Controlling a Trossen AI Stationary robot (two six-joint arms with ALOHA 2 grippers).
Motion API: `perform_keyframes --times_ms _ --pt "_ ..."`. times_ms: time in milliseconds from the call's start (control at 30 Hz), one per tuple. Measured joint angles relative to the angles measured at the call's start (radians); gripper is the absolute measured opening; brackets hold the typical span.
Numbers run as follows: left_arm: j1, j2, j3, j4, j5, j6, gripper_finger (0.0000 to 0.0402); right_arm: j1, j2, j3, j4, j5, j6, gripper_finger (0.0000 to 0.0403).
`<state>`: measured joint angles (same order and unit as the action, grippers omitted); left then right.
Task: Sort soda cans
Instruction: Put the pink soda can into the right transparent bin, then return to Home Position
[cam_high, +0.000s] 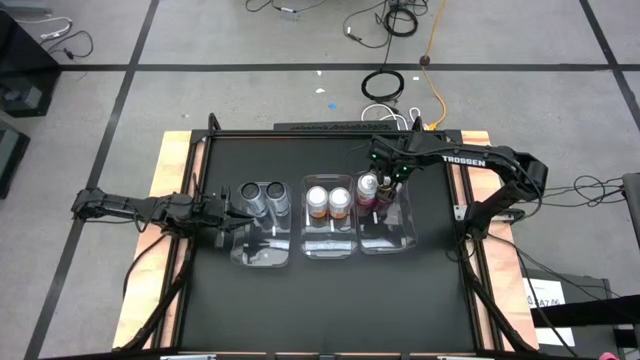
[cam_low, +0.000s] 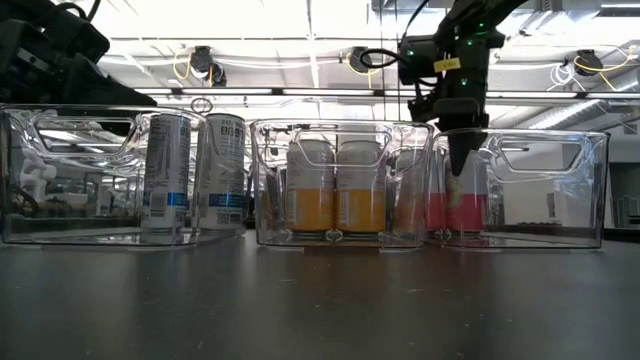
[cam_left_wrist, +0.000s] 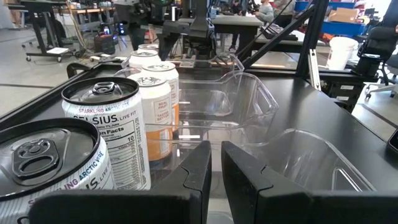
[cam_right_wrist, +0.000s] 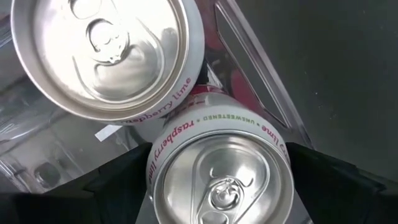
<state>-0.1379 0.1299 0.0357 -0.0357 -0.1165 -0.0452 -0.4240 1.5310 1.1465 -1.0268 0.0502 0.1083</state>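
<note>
now the right gripper (cam_high: 388, 192) hangs over the right bin (cam_high: 410, 240), its fingers spread wide to either side of a red-pink can (cam_right_wrist: 221, 180) without clamping it; the second red-pink can (cam_right_wrist: 109, 53) stands touching it. two orange cans (cam_high: 329, 201) sit in the middle bin (cam_high: 330, 250), two dark grey cans (cam_high: 265, 196) in the left bin (cam_high: 262, 255). the left gripper (cam_high: 222, 210) waits beside that bin, fingers closed on nothing.
</note>
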Motion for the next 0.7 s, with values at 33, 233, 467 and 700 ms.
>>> perform_keyframes --times_ms 33,233,467,700 --pt "0.0 0.0 0.0 0.0 0.0 0.0 0.005 0.0 -0.001 0.0 -0.001 0.0 0.0 0.0352" --pt "0.0 0.0 0.0 0.0 0.0 0.0 0.005 0.0 -0.005 0.008 -0.038 0.001 -0.001 0.0352" --pt "0.0 0.0 0.0 0.0 0.0 0.0 0.005 0.0 -0.005 0.057 -0.082 0.001 0.001 0.0352" --pt "0.0 0.0 0.0 0.0 0.0 0.0 0.005 0.001 -0.005 0.092 -0.082 -0.001 0.003 0.0352"
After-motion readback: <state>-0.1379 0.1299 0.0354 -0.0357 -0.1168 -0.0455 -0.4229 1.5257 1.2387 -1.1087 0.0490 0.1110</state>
